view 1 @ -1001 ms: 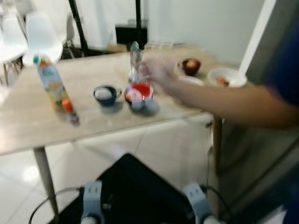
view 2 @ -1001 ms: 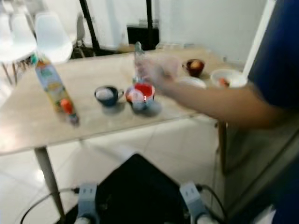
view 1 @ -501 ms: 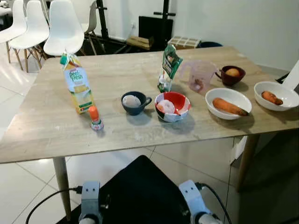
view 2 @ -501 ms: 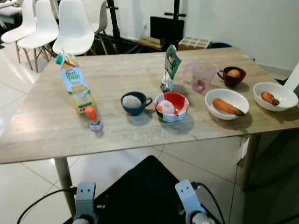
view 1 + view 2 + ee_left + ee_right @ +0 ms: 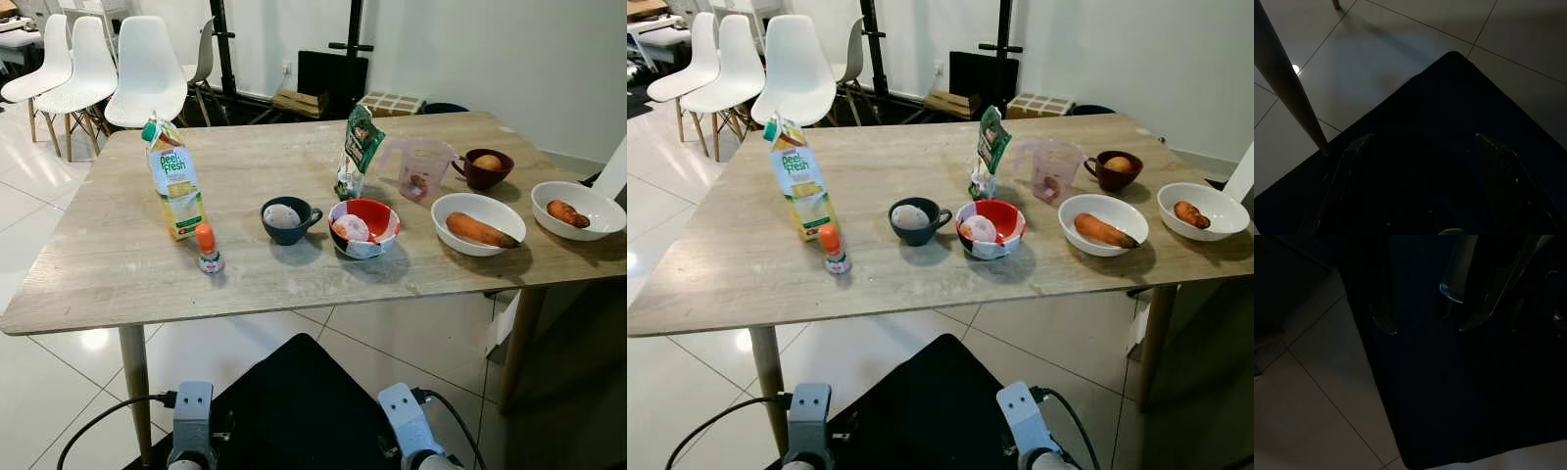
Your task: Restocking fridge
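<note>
On the wooden table [image 5: 118, 264] stand a juice carton [image 5: 173, 192], a small orange-capped bottle [image 5: 207, 249], a dark blue cup [image 5: 286, 218] with something pale inside, a red bowl [image 5: 363, 226], a green packet [image 5: 357, 152], a pink jug [image 5: 419, 167] and a dark red cup [image 5: 487, 167] holding a round fruit. Two white bowls each hold a carrot [image 5: 480, 229] [image 5: 565, 210]. Both arms hang low below the table's front edge. My left gripper [image 5: 1420, 139] is open over a black mat [image 5: 1459, 98]. My right gripper [image 5: 1422, 328] is open in the shade, with nothing between its fingers.
White chairs [image 5: 147, 69] stand at the far left behind the table. A black stand [image 5: 333, 73] and boxes [image 5: 392, 102] sit against the back wall. A white panel edge [image 5: 614, 171] rises at the right. A table leg [image 5: 134, 382] stands at the front left on tiled floor.
A person's arm that reached over the table a second ago has gone. The camera has steadied and shifted a little; the items on the table stay in place.
</note>
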Controlling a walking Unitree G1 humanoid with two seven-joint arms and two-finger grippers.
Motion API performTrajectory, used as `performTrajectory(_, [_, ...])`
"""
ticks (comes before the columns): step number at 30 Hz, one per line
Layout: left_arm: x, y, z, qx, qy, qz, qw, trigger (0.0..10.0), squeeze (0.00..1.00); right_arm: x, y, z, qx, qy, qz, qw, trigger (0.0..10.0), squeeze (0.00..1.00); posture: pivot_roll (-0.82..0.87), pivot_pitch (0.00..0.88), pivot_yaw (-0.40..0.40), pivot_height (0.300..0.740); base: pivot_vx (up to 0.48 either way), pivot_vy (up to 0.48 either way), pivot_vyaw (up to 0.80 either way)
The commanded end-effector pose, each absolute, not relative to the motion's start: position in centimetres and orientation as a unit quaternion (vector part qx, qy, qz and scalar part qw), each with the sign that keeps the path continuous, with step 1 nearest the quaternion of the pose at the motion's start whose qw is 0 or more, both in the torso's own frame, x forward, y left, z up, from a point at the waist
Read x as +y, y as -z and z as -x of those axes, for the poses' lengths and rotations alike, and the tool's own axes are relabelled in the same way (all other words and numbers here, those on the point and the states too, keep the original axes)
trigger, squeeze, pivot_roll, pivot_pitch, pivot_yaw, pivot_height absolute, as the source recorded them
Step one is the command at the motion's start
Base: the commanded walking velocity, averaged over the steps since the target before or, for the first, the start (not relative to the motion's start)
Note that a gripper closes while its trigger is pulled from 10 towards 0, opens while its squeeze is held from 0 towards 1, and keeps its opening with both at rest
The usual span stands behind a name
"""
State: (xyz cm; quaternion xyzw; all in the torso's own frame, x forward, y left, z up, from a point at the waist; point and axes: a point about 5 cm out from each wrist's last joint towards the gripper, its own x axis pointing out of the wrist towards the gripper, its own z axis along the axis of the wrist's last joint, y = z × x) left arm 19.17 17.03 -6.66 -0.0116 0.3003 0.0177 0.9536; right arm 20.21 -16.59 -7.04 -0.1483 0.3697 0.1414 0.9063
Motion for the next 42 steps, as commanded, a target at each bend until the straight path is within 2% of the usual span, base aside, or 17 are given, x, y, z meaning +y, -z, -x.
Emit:
performTrajectory(1, [16.9, 6.8, -19.0, 0.307, -0.016, 0.01, 0.952, 10.0, 0.0, -16.4, 7.1, -20.2, 0.376, -0.141, 0.134, 0.906, 10.0, 0.0, -0.15, 0.059, 0.008, 0.719, 0.0, 0.0, 0.0])
performTrajectory(15, [16.9, 6.9, -18.7, 0.307, 0.002, -0.007, 0.952, 10.0, 0.0, -16.3, 7.2, -19.9, 0.377, -0.147, 0.132, 0.905, 10.0, 0.0, -0.15, 0.063, 0.016, 0.74, 0.0, 0.0, 0.0])
performTrajectory(17, [16.9, 6.9, -18.6, 0.304, 0.012, -0.012, 0.952, 10.0, 0.0, -16.4, 7.1, -20.0, 0.373, -0.15, 0.13, 0.906, 10.0, 0.0, -0.15, 0.064, 0.017, 0.74, 0.0, 0.0, 0.0])
performTrajectory(18, [16.4, 6.7, -18.5, 0.29, 0.06, -0.008, 0.955, 10.0, 0.0, -16.8, 6.7, -20.3, 0.357, -0.168, 0.108, 0.912, 10.0, 0.0, -0.15, 0.067, 0.016, 0.74, 0.0, 0.0, 0.0])
performTrajectory(20, [16.2, 6.6, -18.5, 0.284, 0.079, -0.007, 0.955, 10.0, 0.0, -16.9, 6.6, -20.4, 0.352, -0.175, 0.1, 0.914, 10.0, 0.0, -0.15, 0.068, 0.015, 0.74, 0.0, 0.0, 0.0])
performTrajectory(25, [14.8, 4.3, -18.5, 0.201, 0.241, 0.01, 0.949, 10.0, 0.0, -18.0, 5.3, -20.6, 0.339, -0.283, -0.023, 0.897, 10.0, 0.0, -0.15, 0.076, 0.013, 0.74, 0.0, 0.0, 0.0])
performTrajectory(28, [14.6, 3.0, -18.8, 0.169, 0.278, 0.009, 0.945, 10.0, 0.0, -18.4, 4.2, -21.0, 0.316, -0.33, -0.049, 0.888, 10.0, 0.0, -0.15, 0.078, 0.01, 0.74, 0.0, 0.0, 0.0])
performTrajectory(31, [14.5, 1.2, -19.5, 0.139, 0.324, 0.004, 0.936, 10.0, 0.0, -18.7, 2.5, -21.5, 0.299, -0.398, -0.078, 0.864, 10.0, 0.0, -0.15, 0.077, 0.008, 0.74, 0.0, 0.0, 0.0])
performTrajectory(33, [14.5, 1.2, -19.5, 0.139, 0.324, 0.004, 0.936, 10.0, 0.0, -18.7, 2.5, -21.5, 0.299, -0.398, -0.078, 0.864, 10.0, 0.0, -0.15, 0.077, 0.008, 0.74, 0.0, 0.0, 0.0])
performTrajectory(35, [13.9, -1.0, -20.3, 0.11, 0.383, 0.008, 0.917, 10.0, 0.0, -18.5, -0.1, -21.7, 0.267, -0.482, -0.088, 0.83, 10.0, 0.0, -0.15, 0.076, 0.008, 0.74, 0.0, 0.0, 0.0])
performTrajectory(37, [13.9, -1.0, -20.3, 0.11, 0.383, 0.008, 0.917, 10.0, 0.0, -18.5, -0.1, -21.7, 0.267, -0.482, -0.088, 0.83, 10.0, 0.0, -0.15, 0.076, 0.008, 0.74, 0.0, 0.0, 0.0])
performTrajectory(39, [13.2, -2.9, -21.0, 0.083, 0.415, 0.012, 0.906, 10.0, 0.0, -18.3, -2.2, -22.0, 0.237, -0.521, -0.111, 0.813, 10.0, 0.0, -0.15, 0.076, 0.01, 0.74, 0.0, 0.0, 0.0])
performTrajectory(42, [12.4, -4.8, -21.7, 0.052, 0.437, 0.024, 0.898, 10.0, 0.0, -18.2, -4.1, -22.4, 0.205, -0.542, -0.132, 0.804, 10.0, 0.0, -0.15, 0.076, 0.009, 0.74, 0.0, 0.0, 0.0])
